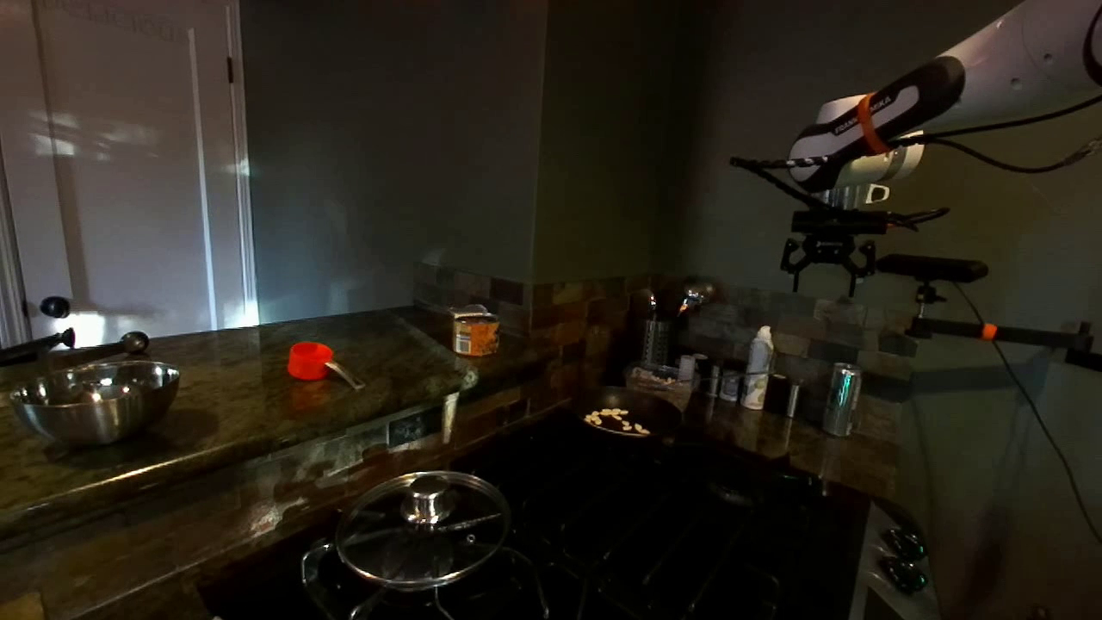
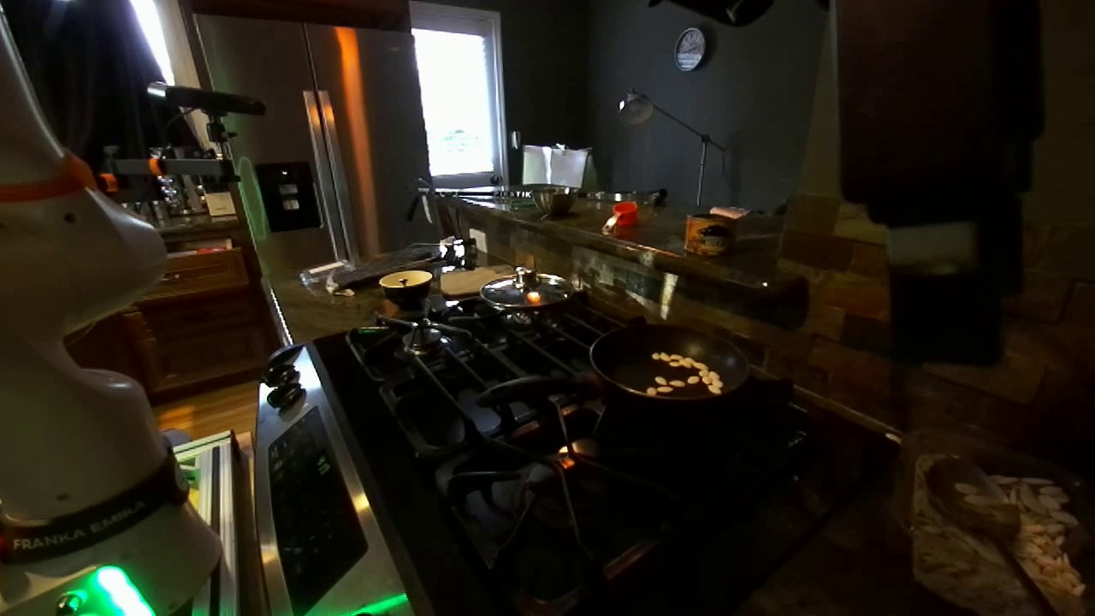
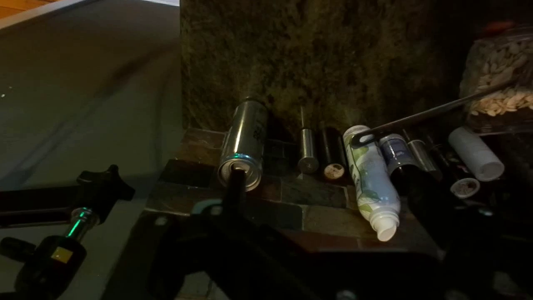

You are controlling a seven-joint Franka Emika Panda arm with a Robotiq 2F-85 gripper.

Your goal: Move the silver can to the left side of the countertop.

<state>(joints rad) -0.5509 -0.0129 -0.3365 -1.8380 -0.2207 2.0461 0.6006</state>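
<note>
One long stone countertop runs alongside one stove; one gripper, fingers spread, hangs above one white bottle and one silver can, which stands upright on lower stone, well apart from both fingertips.

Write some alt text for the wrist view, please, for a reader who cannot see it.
A silver can stands near the edge of a dark, speckled countertop, before a tiled wall, seen past spread, dark jaws. To its right in the picture are small cylindrical containers, a white, leaf-printed bottle and pale seeds.
</note>
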